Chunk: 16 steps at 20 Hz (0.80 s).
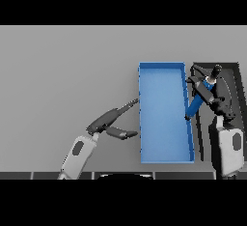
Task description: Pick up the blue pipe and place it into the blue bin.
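1. The blue pipe is pinched in the curled fingers of the right hand, slanting over the right wall of the blue bin; its upper end sticks out past the hand.
2. A dark tray at the desk's right edge is mostly covered by the right arm.
3. The left hand lies spread, fingertips near the bin's left wall.
4. The grey desk carries all.
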Available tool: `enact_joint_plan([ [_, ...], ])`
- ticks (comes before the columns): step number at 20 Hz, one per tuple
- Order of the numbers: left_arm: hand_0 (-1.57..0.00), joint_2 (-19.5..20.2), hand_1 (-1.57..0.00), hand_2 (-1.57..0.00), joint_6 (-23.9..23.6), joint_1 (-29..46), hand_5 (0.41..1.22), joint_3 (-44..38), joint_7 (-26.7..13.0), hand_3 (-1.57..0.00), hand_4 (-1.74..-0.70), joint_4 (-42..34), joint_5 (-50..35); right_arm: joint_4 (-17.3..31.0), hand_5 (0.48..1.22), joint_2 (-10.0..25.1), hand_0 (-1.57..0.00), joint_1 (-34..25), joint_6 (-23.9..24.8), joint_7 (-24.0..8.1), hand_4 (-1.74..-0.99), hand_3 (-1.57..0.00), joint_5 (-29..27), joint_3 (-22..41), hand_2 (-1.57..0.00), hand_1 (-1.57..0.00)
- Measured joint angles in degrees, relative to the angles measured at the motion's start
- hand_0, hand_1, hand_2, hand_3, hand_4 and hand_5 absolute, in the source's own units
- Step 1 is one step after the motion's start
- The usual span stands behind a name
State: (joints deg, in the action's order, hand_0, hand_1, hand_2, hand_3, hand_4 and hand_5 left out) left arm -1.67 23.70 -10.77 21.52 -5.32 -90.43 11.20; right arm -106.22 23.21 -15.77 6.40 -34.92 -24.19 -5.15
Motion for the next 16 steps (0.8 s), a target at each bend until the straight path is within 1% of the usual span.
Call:
enact_joint_plan([
  [1,0.0,-0.5,0.0,0.0,-0.5,-0.4,0.427,-0.1,-1.4,0.0,-0.88,0.0,0.1,-0.3,1.221,0.7,-1.57,1.8,2.0,0.0,-1.741,-1.57,0.2,1.6,-1.57,-1.57],
  [2,0.0,-0.1,0.0,0.0,-0.1,-0.6,0.425,-0.5,-1.1,0.0,-0.88,-0.2,-0.5,0.1,1.221,2.6,-1.57,3.1,5.1,0.0,-1.741,-1.57,-0.1,2.9,-1.57,-1.57],
  [3,0.0,0.1,0.0,0.0,0.0,-0.2,0.423,-0.4,-0.8,0.0,-0.89,-0.3,-0.4,0.3,1.221,4.5,-1.57,4.6,7.5,0.0,-1.741,-1.51,0.2,5.3,-1.57,-1.57],
  [4,0.0,-0.2,0.0,0.0,0.0,-0.7,0.422,-0.3,-1.1,0.0,-0.89,0.7,-0.2,0.7,1.221,5.8,-1.57,5.8,10.4,0.0,-1.741,-1.52,0.0,7.6,-1.57,-1.57],
  [5,0.0,0.1,0.0,0.0,0.1,-0.6,0.42,-0.6,-0.5,0.0,-0.89,0.0,-0.6,0.7,1.221,7.1,-1.57,7.2,12.8,0.0,-1.741,-1.26,-0.9,9.5,-1.57,-1.57],
  [7,0.0,0.1,0.0,0.0,0.0,-0.8,0.42,-0.5,-0.7,0.0,-0.88,0.4,-0.3,1.6,1.221,10.2,-1.57,8.4,16.9,0.0,-1.741,-1.02,-1.5,14.5,-1.57,-1.57],
  [8,0.0,0.3,0.0,0.0,0.1,-0.3,0.421,-0.4,-0.1,0.0,-0.88,0.2,-0.3,2.5,1.221,11.1,-1.57,8.3,18.4,0.7,-1.741,-0.91,-1.1,15.9,-1.57,-1.57],
  [9,0.0,-0.2,0.0,0.0,-0.3,-0.2,0.421,0.0,-0.3,0.0,-0.88,0.1,0.1,2.7,1.221,11.7,-1.57,8.4,19.9,1.1,-1.741,-0.85,-1.2,17.4,-1.57,-1.55],
  [10,0.0,0.3,0.0,0.0,-0.1,-0.1,0.421,-0.1,0.1,0.0,-0.88,0.0,0.0,2.8,1.221,12.7,-1.46,8.3,22.0,1.7,-1.678,-0.79,-0.9,18.7,-1.34,-1.34],
  [11,0.0,0.2,0.0,0.0,-0.3,-0.4,0.422,0.0,-0.2,0.0,-0.88,0.0,0.3,3.2,1.221,13.6,-1.17,7.9,23.0,1.9,-1.592,-0.63,-1.0,19.9,-1.07,-1.07],
  [12,0.0,0.2,0.0,0.0,-0.1,-0.2,0.422,0.1,-0.3,0.0,-0.88,-0.2,0.2,5.2,1.221,14.6,-0.94,6.8,24.0,1.1,-1.503,-0.5,-1.7,21.8,-0.86,-0.85],
  [13,0.0,0.3,0.0,0.0,-0.2,-0.2,0.425,0.0,-0.4,0.0,-0.88,-0.1,0.3,6.4,1.221,15.9,-0.75,6.9,24.1,0.0,-1.413,-0.4,-3.1,23.2,-0.68,-0.68],
  [14,0.0,0.1,0.0,0.0,-0.3,-0.2,0.427,0.1,-0.7,0.0,-0.88,0.1,0.3,8.1,1.221,18.3,-0.6,6.6,25.1,-0.1,-1.337,-0.32,-6.3,25.9,-0.55,-0.55],
  [15,0.0,0.0,0.0,0.0,-0.4,-0.3,0.428,0.1,-1.0,0.0,-0.88,0.1,0.5,9.3,1.186,20.2,-0.48,5.8,24.5,-0.1,-1.275,-0.26,-8.2,28.2,-0.44,-0.44],
  [16,0.0,0.4,0.0,0.0,-0.2,0.2,0.43,0.1,-0.4,0.0,-0.88,-0.3,0.3,10.0,1.137,23.1,-0.38,3.7,24.4,0.6,-1.219,-0.21,-10.5,31.8,-0.35,-0.35],
])
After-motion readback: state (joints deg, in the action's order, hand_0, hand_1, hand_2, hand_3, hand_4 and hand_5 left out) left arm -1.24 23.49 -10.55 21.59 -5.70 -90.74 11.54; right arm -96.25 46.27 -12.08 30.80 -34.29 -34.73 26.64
